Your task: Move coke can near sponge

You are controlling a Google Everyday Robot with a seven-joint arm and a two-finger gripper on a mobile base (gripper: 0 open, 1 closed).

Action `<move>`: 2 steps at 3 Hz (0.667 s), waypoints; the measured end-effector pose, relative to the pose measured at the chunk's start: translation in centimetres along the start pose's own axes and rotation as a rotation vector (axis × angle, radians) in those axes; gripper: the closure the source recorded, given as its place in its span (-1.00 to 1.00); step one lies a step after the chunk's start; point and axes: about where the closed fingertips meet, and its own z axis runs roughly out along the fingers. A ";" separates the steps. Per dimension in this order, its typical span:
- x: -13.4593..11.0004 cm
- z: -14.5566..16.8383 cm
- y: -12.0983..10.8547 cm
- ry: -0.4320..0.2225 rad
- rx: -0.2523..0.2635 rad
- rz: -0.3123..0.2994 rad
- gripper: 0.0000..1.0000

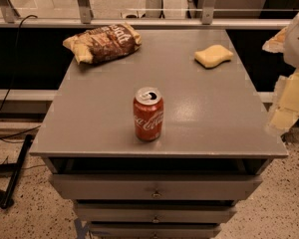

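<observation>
Red aluminium can (148,114), upright near the front edge of the grey cabinet top (89,118), well apart from sponge (213,56) at back right. Probably light, thin-walled, slick; best gripped mid-body, gently. Off the right edge, gripper (288,103); opening impossible to tell.

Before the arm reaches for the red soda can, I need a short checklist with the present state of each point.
1. Red aluminium coke can stands upright near the front edge of the grey table: ok.
2. Pale yellow wavy sponge visible at back right: ok.
3. Nothing stands between can and sponge; brown crinkled chip bag lies back left: ok.
4. Gripper at the can: not ok, it hangs beyond the table's right edge.
5. Can near sponge: not ok.
</observation>
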 end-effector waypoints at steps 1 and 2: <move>0.0 0.0 0.0 0.000 0.000 0.000 -1.00; -0.3 0.5 0.0 -0.051 -0.016 0.008 -1.00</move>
